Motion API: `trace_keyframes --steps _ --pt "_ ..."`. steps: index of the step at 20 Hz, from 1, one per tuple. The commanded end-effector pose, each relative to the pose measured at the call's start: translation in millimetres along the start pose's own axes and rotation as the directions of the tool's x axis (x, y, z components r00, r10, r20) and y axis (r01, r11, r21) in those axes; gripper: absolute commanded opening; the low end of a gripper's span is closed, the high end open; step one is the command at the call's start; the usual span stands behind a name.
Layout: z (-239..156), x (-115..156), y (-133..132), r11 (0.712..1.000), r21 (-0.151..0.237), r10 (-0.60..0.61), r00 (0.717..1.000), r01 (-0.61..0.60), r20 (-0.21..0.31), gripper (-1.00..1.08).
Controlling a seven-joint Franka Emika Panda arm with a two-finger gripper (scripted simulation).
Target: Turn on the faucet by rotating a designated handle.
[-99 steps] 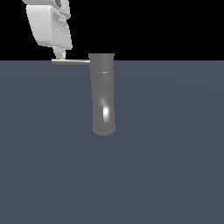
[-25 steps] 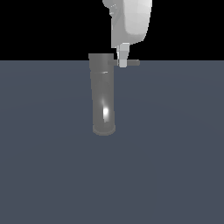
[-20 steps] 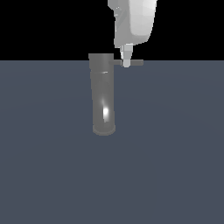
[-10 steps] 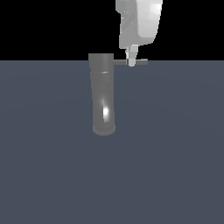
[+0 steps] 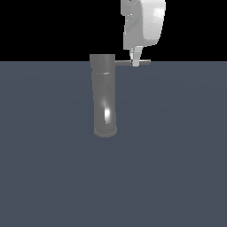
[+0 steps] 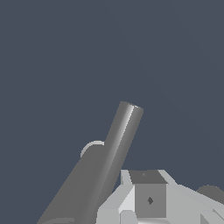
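The faucet [image 5: 104, 97] is a tall grey cylinder with a darker cap, standing upright on the dark floor. Its handle [image 5: 126, 63], a thin grey rod, sticks out from the cap toward the exterior view's right. My white gripper [image 5: 136, 62] hangs down from above. Its narrow fingertips are together and rest against the handle near its outer end, with nothing held between them. In the wrist view the faucet body [image 6: 74, 190] runs diagonally, and the gripper [image 6: 148, 201] fingers mostly hide the handle.
A flat dark blue-grey floor [image 5: 177, 168] spreads all around the faucet, with a black background above its far edge. No other objects show.
Five seconds ago the handle pointed to the exterior view's left with the gripper there. It has since swung to the right. Over the last second the gripper slid further right along it.
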State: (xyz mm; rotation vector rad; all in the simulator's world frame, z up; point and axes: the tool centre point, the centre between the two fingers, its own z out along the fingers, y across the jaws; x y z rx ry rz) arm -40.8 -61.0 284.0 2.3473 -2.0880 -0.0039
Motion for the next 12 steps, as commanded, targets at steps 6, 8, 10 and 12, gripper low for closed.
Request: trace_keyframes --steps 6,8,10,12 --pt "0 28 -11 1.000 0.002 0.028 1.000 -0.028 -0.002 -1.00" --pt "0 31 -14 1.000 0.002 0.029 1.000 -0.029 -0.002 -1.00" --pt "0 35 -17 1.000 0.002 0.031 1.000 -0.031 -0.002 -1.00" --pt "0 37 -19 1.000 0.002 0.032 1.000 -0.032 -0.002 -1.00"
